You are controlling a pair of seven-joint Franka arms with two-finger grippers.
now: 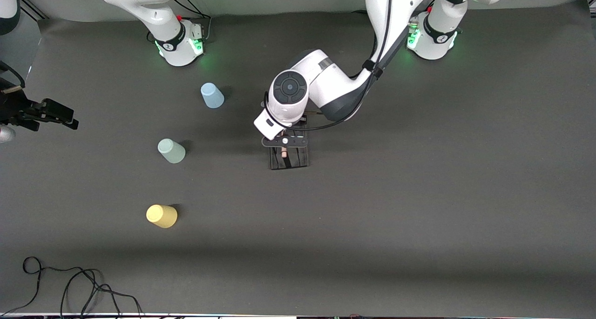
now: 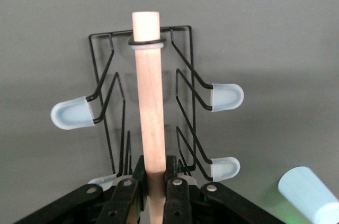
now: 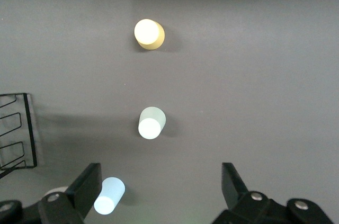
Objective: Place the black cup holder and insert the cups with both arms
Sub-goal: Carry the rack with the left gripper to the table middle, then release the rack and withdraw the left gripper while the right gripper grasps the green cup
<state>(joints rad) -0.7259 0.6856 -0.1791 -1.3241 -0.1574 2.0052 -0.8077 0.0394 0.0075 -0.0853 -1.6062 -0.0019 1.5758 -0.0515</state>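
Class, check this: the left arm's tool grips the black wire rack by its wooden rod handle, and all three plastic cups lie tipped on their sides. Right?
One error: the light blue plastic cup, pale grey-green plastic cup and yellow plastic cup stand upside down, as the right wrist view shows. The left arm's tool does grip the black wire rack by its wooden rod handle.

Front view: high camera, looks down on whole desk (image 1: 419, 207), arm bases along top edge. Left wrist view: close, looks past left claw (image 2: 155, 187) along wooden rod of black cup holder (image 2: 148, 128); blue cup (image 2: 310, 195) at frame edge. Right wrist view: higher over desk, faces down past right claw (image 3: 159, 195); shows yellow cup (image 3: 149, 33), grey-green cup (image 3: 151, 122), blue cup, holder's edge. All three views share holder, blue cup.
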